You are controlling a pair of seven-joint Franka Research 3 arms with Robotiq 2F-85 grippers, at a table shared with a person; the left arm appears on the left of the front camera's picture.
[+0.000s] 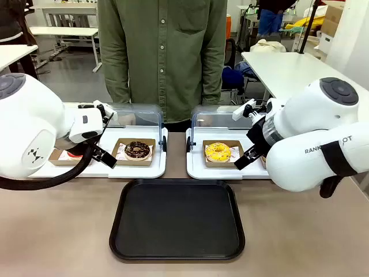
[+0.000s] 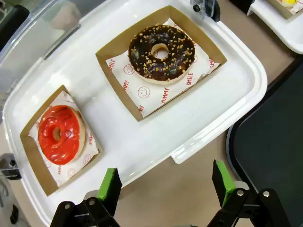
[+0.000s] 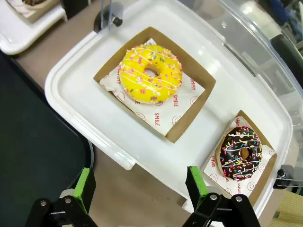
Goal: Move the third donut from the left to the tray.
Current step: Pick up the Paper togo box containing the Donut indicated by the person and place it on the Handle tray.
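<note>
A: Yellow donut [image 3: 150, 73] sits in its brown cardboard tray [image 3: 187, 59] on the right white display tray [image 3: 75, 99]. It's not on the black tray [image 1: 177, 219] yet.
B: Right gripper [image 3: 139, 183]?
A: Spread wide, empty, just short of the display tray's rim. Left gripper [image 2: 168, 182] also spread, empty.
B: Risks?
A: Pinch the icing and it smears. Thin cardboard wall could buckle and tip the donut. Sprinkled chocolate donut [image 3: 242, 152] sits nearby, so a mis-pick is possible.

The white left robot arm [image 1: 29, 130] bends in from the left and the white right robot arm [image 1: 323, 144] from the right, both wrists angled downward. The black two-finger left claw [image 2: 165, 183] with green pads hangs with its fingers spread wide, gripping nothing. The matching right claw [image 3: 139, 185] is likewise spread and empty.
</note>
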